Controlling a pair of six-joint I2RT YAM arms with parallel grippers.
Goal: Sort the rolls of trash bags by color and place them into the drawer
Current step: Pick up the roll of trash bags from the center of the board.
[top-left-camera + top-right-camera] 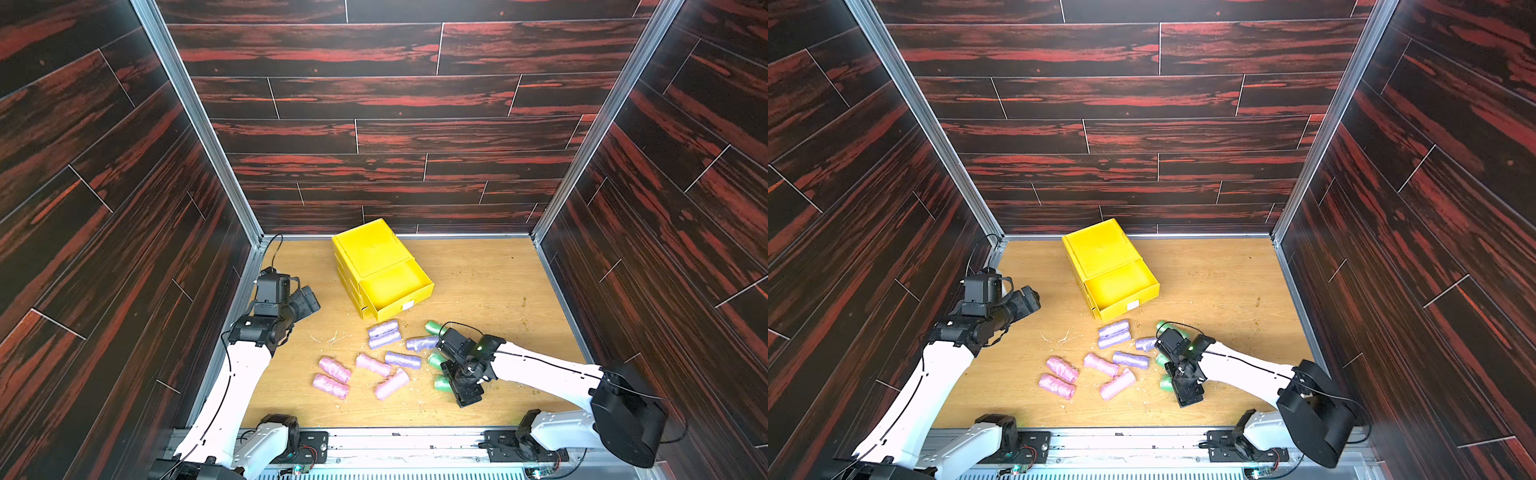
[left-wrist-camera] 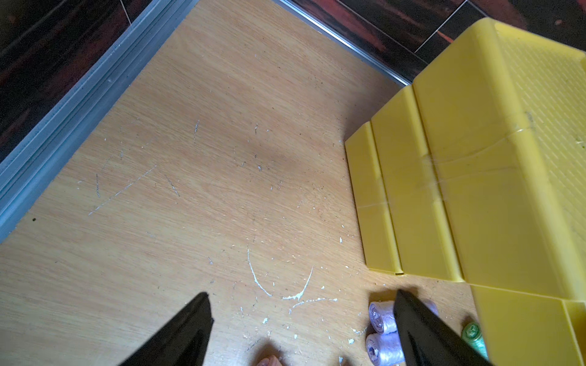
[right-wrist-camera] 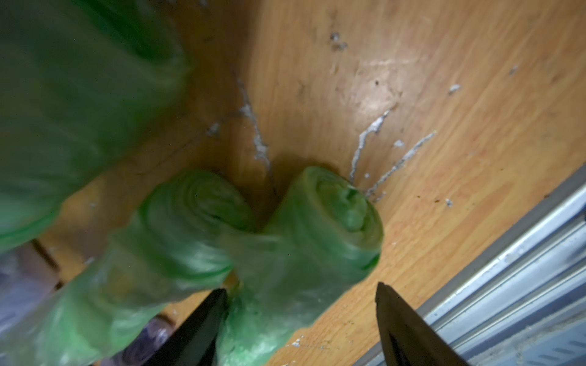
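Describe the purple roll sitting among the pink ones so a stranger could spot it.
From the yellow drawer chest on the wooden table, look just in front of it. The lavender roll lies beside two pink rolls, farthest from the chest; the other three lavender rolls lie nearer the open drawer.

Open board (image 1: 307,253) left of the yellow drawer (image 1: 370,249); rolls (image 1: 384,334) crowd its front.
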